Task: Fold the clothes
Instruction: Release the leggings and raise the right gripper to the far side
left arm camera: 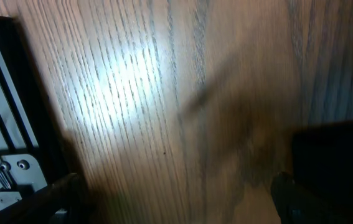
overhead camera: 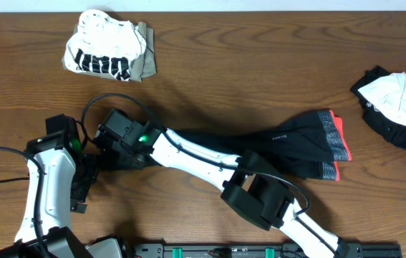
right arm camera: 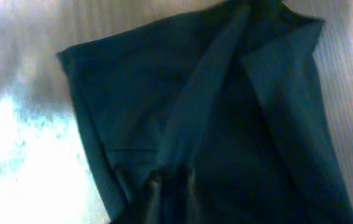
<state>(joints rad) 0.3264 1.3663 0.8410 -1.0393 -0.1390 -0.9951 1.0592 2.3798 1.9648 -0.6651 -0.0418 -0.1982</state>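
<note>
Working the leg end of the black trousers (overhead camera: 281,147), which are lying lengthwise so they can be folded.

I am reaching my right gripper (right arm camera: 173,190) across to the leg end, jaws close together over bunched dark cloth. The blur means I cannot tell whether I am gripping it. The grey waistband (overhead camera: 328,147) is lying far to the right, so the trousers are running long across the table (overhead camera: 210,57), probably for a flatter fold. I am holding my left gripper (left arm camera: 177,202) wide open above bare wood, just beside something dark, likely waiting to take an edge. The white printed top (overhead camera: 106,50) and black-and-white garment (overhead camera: 396,107) are sitting well apart.
</note>
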